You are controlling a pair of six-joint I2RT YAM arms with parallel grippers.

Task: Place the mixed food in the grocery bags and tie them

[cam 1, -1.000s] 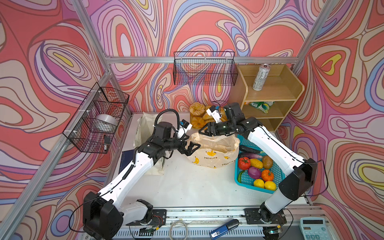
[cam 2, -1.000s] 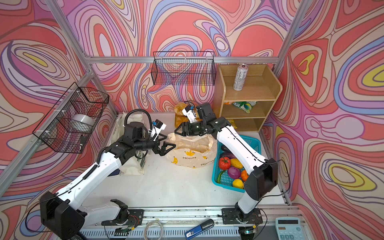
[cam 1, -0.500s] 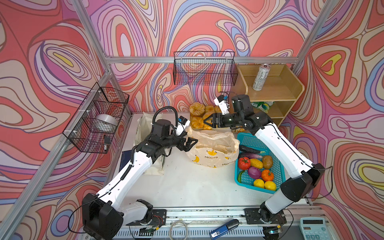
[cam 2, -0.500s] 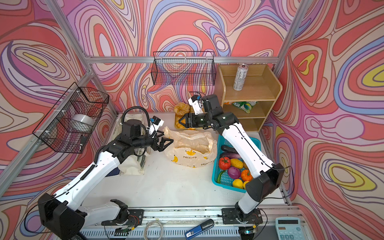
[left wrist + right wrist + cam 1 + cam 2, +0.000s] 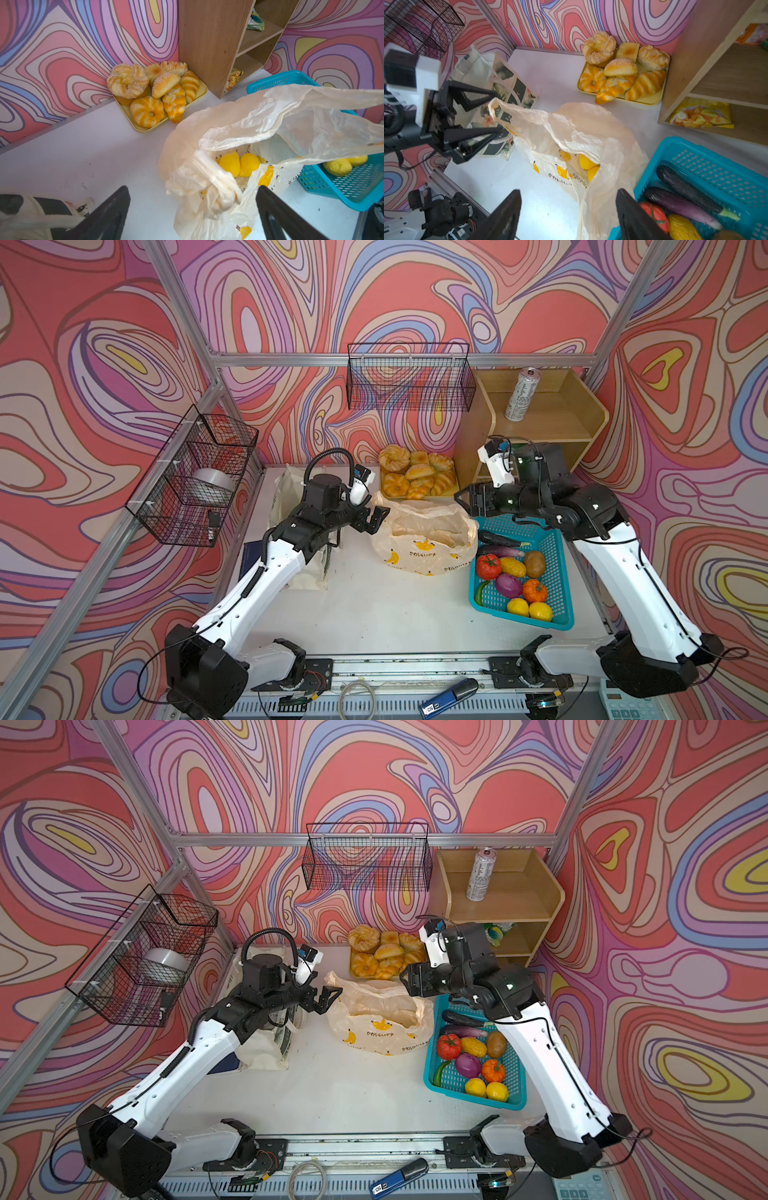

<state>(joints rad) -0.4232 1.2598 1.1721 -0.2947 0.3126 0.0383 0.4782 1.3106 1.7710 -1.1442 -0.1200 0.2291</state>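
Observation:
The banana-print plastic grocery bag (image 5: 424,539) (image 5: 378,1019) sits mid-table with its mouth slack, and lemons (image 5: 239,164) (image 5: 586,163) lie inside. My left gripper (image 5: 376,518) (image 5: 192,207) hovers open at the bag's left edge, over its twisted handle (image 5: 209,187), without clamping it. My right gripper (image 5: 467,499) (image 5: 569,207) is open above the bag's right edge. The cloth tote (image 5: 257,1048) (image 5: 483,68) lies under the left arm. The drink can (image 5: 523,394) stands on the shelf top, and a snack packet (image 5: 699,114) sits on its lowest level. A cucumber (image 5: 496,538) and more lemons (image 5: 528,609) are in the basket.
A teal mesh basket (image 5: 544,539) of vegetables sits right of the bag. A yellow tray of bread rolls (image 5: 417,475) is at the back. The wooden shelf (image 5: 582,423) fills the back right corner. Wire baskets (image 5: 409,377) hang on the walls.
My right gripper has pulled back to the right off the bag and its jaws have widened. My left gripper shifted slightly toward the back. The bag has kept nearly the same shape.

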